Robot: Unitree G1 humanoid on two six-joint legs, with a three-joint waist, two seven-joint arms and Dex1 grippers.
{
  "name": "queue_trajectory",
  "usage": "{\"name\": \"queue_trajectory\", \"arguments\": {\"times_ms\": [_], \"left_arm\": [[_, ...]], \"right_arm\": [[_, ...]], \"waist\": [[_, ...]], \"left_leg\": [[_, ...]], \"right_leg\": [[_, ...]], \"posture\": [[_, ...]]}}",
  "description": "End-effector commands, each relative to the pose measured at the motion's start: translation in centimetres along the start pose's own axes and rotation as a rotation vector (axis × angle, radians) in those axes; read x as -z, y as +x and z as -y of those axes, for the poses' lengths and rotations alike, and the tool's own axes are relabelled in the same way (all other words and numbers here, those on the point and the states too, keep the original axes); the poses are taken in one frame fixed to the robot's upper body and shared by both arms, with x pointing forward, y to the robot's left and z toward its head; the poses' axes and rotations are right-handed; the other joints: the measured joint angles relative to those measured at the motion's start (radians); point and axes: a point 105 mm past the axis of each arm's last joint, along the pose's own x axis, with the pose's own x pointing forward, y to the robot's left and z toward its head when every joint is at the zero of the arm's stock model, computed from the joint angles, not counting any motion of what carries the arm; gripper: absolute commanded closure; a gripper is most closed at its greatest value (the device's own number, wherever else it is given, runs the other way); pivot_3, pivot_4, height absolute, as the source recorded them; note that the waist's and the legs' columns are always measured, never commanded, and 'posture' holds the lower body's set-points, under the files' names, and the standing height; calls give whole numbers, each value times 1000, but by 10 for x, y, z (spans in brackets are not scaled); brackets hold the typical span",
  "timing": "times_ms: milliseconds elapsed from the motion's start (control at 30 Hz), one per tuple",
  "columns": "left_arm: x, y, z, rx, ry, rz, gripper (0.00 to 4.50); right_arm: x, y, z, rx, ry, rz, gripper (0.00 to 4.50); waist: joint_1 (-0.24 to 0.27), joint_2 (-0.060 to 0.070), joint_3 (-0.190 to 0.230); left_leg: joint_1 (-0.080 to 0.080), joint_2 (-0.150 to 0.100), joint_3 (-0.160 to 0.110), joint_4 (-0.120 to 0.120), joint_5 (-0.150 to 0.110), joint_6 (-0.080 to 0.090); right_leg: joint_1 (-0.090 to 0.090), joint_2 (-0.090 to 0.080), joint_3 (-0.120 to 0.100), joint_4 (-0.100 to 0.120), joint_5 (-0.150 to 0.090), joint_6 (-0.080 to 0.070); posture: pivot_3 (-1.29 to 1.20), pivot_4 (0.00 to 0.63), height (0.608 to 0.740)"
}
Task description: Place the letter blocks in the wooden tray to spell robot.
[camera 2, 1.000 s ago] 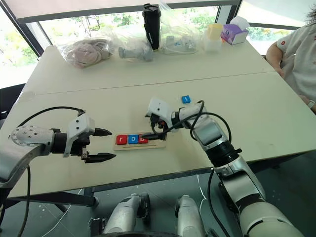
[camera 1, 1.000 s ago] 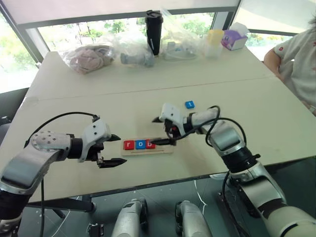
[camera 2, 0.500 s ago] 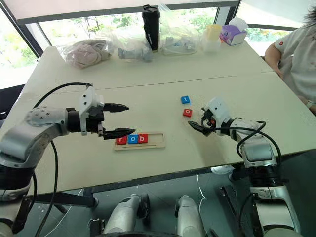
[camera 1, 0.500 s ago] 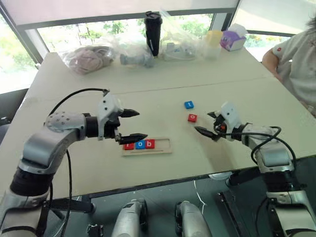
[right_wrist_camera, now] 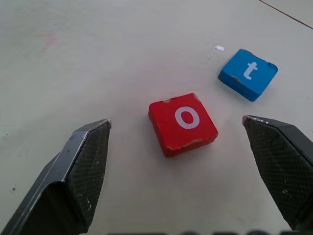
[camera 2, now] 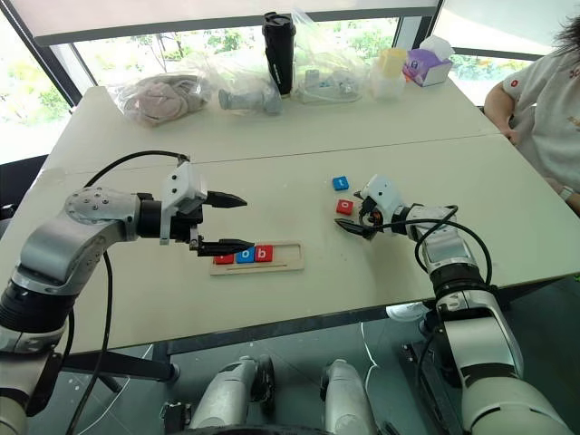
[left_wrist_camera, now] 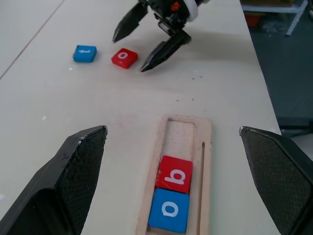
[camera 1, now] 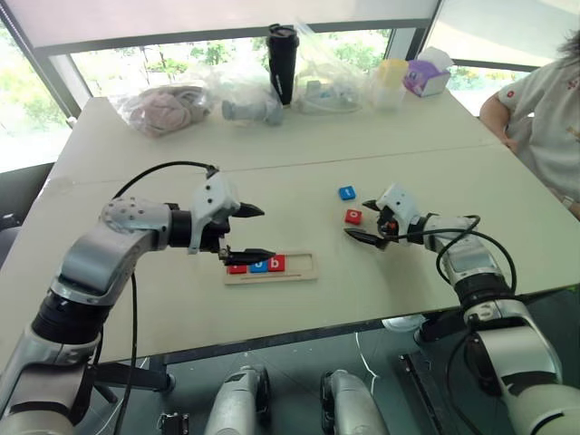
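The wooden tray [camera 1: 304,269] lies near the table's front edge. In its left part sit three letter blocks in a row: a red r [camera 1: 237,267], a blue o [camera 1: 258,265] and a red b [camera 1: 276,263]. Its right part is bare. A red o block [right_wrist_camera: 182,123] and a blue t block [right_wrist_camera: 248,73] lie loose on the table to the tray's far right. My right gripper [camera 1: 356,220] is open, low over the table, with the red o between and just ahead of its fingertips. My left gripper [camera 1: 267,233] hovers open above the tray's left end.
Along the table's far side stand a black tumbler [camera 1: 282,59], plastic bags [camera 1: 163,107], a yellow cup [camera 1: 394,71] and a tissue box [camera 1: 428,74]. A person [camera 1: 544,109] sits at the far right corner.
My right gripper left the tray, swung out to the right and came back up to the red o. My left gripper rose and moved right, over the tray's left end.
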Motion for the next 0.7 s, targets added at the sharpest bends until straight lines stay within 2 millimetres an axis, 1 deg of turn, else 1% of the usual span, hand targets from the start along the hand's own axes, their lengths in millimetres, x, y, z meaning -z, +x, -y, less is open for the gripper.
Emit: {"name": "queue_trajectory", "arguments": {"times_ms": [33,67,133,167,200,300,367,433,500,600,633,667,700], "left_arm": [[0,-4,-3,-22,54,-24,0],[1,-5,-3,-27,55,-29,0],[1,-6,-3,-35,48,-26,0],[2,-6,-3,-39,44,-25,0],[2,-6,-3,-42,41,-24,0],[3,-7,-2,-47,39,-24,0],[3,-10,-3,-58,41,-30,0],[4,-12,-5,-73,45,-38,0],[6,-16,-6,-93,51,-53,0],[8,-18,-5,-100,59,-75,0],[14,-18,2,-76,77,-109,0],[18,-18,8,-56,89,-133,0],[20,-16,18,-18,88,-129,0]], "right_arm": [[-4,4,1,-38,-18,-15,949],[-3,5,0,-51,-15,-23,1341],[-2,6,-2,-74,7,-28,2333],[-2,7,-1,-64,25,-28,3034],[-2,7,1,-51,39,-22,3319],[-13,5,11,22,71,31,3343],[-22,-1,20,92,94,71,3343],[-30,-8,23,140,116,92,3343],[-39,-20,16,191,150,100,3343],[-44,-31,3,246,222,74,3343],[-43,-36,-11,310,315,51,3343],[-41,-42,-23,360,382,26,3343],[-37,-47,-39,397,430,-6,3343]], "waist": [[-1,0,0],[-1,0,0],[-1,0,0],[-1,0,0],[-1,0,0],[-2,0,0],[-1,0,0],[1,0,0],[3,0,0],[2,0,0],[2,0,0],[2,0,-1],[2,0,-2]], "left_leg": [[0,0,0,0,0,0],[0,0,0,0,0,0],[0,0,0,0,0,0],[0,0,0,0,0,0],[0,0,0,0,0,0],[1,0,0,0,0,0],[0,0,0,0,0,0],[-1,0,0,0,0,-1],[-2,0,0,-1,1,-3],[-3,1,-1,-3,1,-4],[-3,1,-1,-4,0,-2],[-3,1,-1,-4,0,-1],[-3,2,-1,-5,0,-1]], "right_leg": [[0,0,0,0,0,0],[0,0,0,0,0,0],[0,0,0,0,0,0],[0,-1,0,0,0,0],[0,-1,0,0,0,0],[0,-1,0,1,0,0],[-1,-2,0,1,0,-1],[-2,-2,0,1,0,-1],[-3,-3,0,1,0,-1],[-5,-5,1,1,0,-1],[-5,-5,1,1,0,-1],[-6,-5,1,1,0,-1],[-6,-5,1,1,0,-1]], "posture": [[0,150,740],[0,150,740],[0,150,740],[0,150,740],[0,150,740],[0,150,740],[0,150,740],[0,150,740],[0,150,740],[0,150,740],[0,150,740],[0,150,740],[0,150,740]]}}
